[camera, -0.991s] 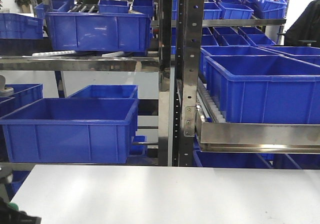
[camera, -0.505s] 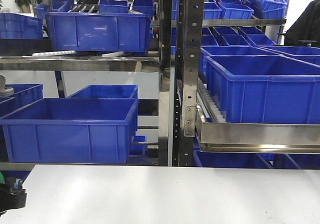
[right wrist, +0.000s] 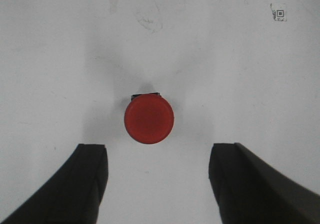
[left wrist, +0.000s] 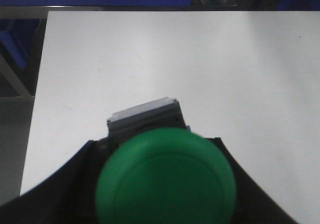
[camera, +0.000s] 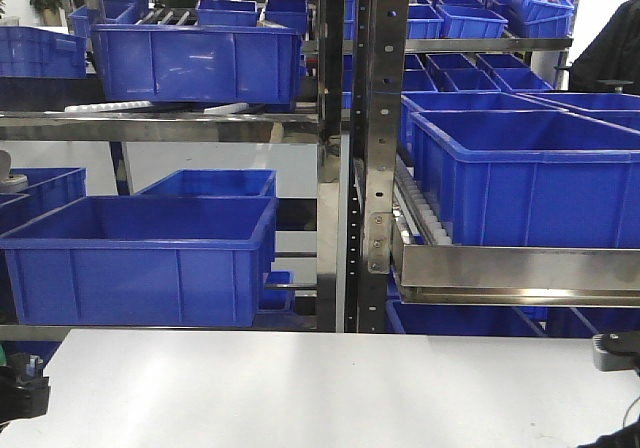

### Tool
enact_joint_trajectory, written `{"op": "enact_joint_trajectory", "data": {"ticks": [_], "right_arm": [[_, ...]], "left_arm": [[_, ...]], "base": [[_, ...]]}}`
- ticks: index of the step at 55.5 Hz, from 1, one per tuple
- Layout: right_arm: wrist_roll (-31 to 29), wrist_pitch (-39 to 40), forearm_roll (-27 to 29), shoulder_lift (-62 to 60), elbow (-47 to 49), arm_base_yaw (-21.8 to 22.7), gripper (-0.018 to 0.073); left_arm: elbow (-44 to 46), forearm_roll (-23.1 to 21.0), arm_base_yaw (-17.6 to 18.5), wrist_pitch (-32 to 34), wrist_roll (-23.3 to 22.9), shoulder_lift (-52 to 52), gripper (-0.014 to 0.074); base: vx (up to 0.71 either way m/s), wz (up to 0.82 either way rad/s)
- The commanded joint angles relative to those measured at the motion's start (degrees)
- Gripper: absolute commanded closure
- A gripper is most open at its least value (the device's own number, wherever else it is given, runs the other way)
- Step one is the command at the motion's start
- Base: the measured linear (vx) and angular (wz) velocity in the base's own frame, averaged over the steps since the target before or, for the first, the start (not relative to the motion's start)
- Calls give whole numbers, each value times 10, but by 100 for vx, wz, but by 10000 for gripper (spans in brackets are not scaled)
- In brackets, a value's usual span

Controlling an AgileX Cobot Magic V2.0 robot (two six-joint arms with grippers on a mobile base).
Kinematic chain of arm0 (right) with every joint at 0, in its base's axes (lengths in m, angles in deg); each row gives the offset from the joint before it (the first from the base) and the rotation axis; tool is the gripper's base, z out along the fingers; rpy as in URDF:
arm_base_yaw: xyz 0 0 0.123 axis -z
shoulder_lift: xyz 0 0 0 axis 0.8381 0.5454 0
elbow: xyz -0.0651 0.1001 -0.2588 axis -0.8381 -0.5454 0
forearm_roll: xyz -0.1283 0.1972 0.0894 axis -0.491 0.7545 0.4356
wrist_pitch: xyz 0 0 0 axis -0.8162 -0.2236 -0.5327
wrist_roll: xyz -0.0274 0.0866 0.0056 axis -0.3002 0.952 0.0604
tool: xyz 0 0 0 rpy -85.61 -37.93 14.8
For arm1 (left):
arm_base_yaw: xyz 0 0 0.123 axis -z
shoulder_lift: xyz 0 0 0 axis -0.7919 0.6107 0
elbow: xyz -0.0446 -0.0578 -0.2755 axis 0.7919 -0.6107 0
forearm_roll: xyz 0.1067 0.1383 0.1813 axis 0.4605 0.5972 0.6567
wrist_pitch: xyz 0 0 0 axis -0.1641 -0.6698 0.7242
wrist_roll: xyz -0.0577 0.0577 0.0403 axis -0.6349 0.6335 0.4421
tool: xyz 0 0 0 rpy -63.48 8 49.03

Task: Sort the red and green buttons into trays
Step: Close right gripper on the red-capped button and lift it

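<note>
My left gripper (left wrist: 157, 151) grips the green button (left wrist: 166, 180) by the worktop's (left wrist: 150, 59) left edge. The right gripper (right wrist: 158, 151), jaws apart, hovers above the red button (right wrist: 149, 119). I judge neither sorted.

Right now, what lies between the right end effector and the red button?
Only bare white table, in the right wrist view; the right end effector is open, clear of the red button.
</note>
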Motion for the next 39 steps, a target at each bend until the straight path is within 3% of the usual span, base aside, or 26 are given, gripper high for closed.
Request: {"op": "enact_joint_trajectory", "data": {"ticks": [1,39], "right_arm": [[-8,8,-16,15,30,3,58],[-36,53,34,164,30,3,58]], "left_arm": [[15,-11,4,44,9,-15,602],[15,-11,4,44,10,-15,602]], "base": [[0,0],[0,0]]}}
